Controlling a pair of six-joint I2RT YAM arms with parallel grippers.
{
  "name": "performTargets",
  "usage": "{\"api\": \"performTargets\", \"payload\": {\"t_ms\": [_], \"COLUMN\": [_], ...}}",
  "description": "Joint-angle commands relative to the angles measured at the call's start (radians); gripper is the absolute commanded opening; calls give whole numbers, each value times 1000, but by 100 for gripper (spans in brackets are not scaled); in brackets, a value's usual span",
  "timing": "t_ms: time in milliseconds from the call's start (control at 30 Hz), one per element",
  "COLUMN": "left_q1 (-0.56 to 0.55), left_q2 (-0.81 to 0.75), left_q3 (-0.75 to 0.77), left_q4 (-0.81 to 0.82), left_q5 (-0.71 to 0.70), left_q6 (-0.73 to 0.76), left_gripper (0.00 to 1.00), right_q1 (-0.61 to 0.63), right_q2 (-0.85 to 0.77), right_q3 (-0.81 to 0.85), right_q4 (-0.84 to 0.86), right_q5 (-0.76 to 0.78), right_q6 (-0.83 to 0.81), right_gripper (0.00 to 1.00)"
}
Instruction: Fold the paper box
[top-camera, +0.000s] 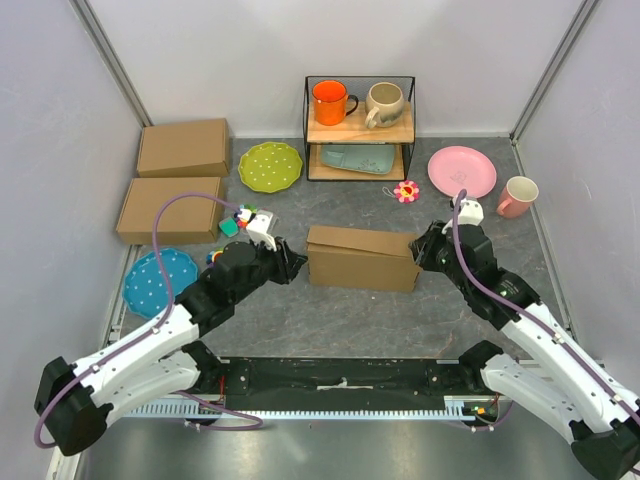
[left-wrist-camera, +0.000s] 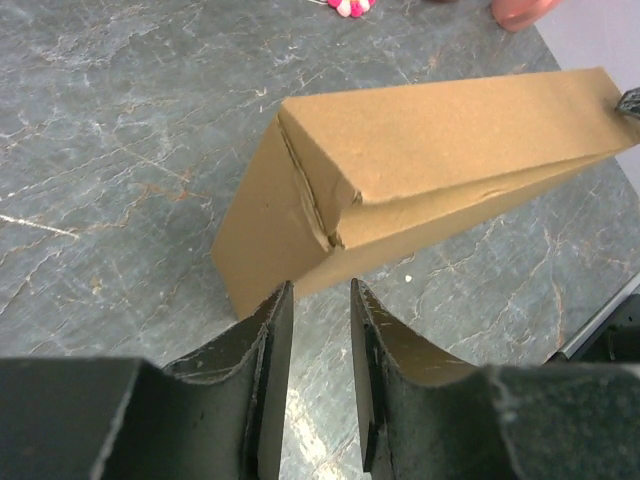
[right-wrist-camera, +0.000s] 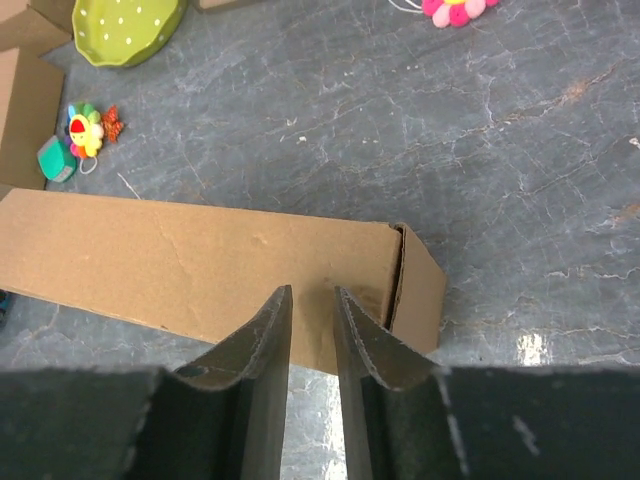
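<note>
The paper box (top-camera: 360, 258) stands folded into a closed brown cardboard mailer in the middle of the table, resting on a long side. My left gripper (top-camera: 290, 266) is just off its left end, jaws a narrow gap apart and empty. In the left wrist view the gripper (left-wrist-camera: 320, 300) is in front of the box's (left-wrist-camera: 420, 170) lower corner, not touching it. My right gripper (top-camera: 418, 250) is at the right end. In the right wrist view the gripper (right-wrist-camera: 312, 300) hovers over the box's (right-wrist-camera: 180, 265) face near its end flap, slightly open and empty.
Two ready-made brown boxes (top-camera: 183, 147) (top-camera: 170, 208) lie at the back left. A green plate (top-camera: 270, 165), a blue plate (top-camera: 160, 282) and small toys (top-camera: 240, 222) are on the left. A wire shelf (top-camera: 359, 128) with mugs is behind; a pink plate (top-camera: 461, 171) and pink mug (top-camera: 518, 196) are on the right.
</note>
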Motion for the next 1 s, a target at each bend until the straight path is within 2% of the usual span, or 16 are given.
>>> {"api": "performTargets", "payload": {"t_ms": [0, 167, 233, 333, 400, 533, 600, 633, 733, 833, 967], "left_q1": [0, 0, 1, 12, 26, 99, 130, 160, 194, 213, 222], "left_q2": [-65, -117, -149, -186, -150, -36, 16, 30, 91, 160, 223], "left_q3": [27, 85, 99, 118, 144, 193, 187, 178, 142, 118, 5], "left_q4": [-100, -176, -168, -84, -30, 62, 158, 204, 316, 329, 430], "left_q5": [-3, 37, -6, -69, -77, 33, 109, 203, 320, 385, 488], "left_q6": [59, 117, 113, 88, 58, -22, -89, -106, -157, -175, -247], "left_gripper": [37, 37, 36, 33, 29, 24, 16, 15, 14, 12, 6], "right_q1": [1, 2, 2, 2, 2, 1, 2, 2, 2, 2, 1], "right_q2": [1, 8, 10, 8, 4, -12, -27, -30, -48, -64, -72], "right_q3": [-65, -73, -68, -62, -61, -70, -82, -87, -111, -127, -133], "right_q4": [-25, -20, -19, -20, -20, -22, -22, -22, -22, -22, -22], "right_q5": [14, 21, 23, 21, 15, -17, -49, -58, -77, -86, -91], "right_q6": [13, 8, 6, 2, 0, -18, -24, -27, -26, -26, -27], "right_gripper": [31, 31, 31, 31, 31, 31, 31, 31, 31, 31, 31]}}
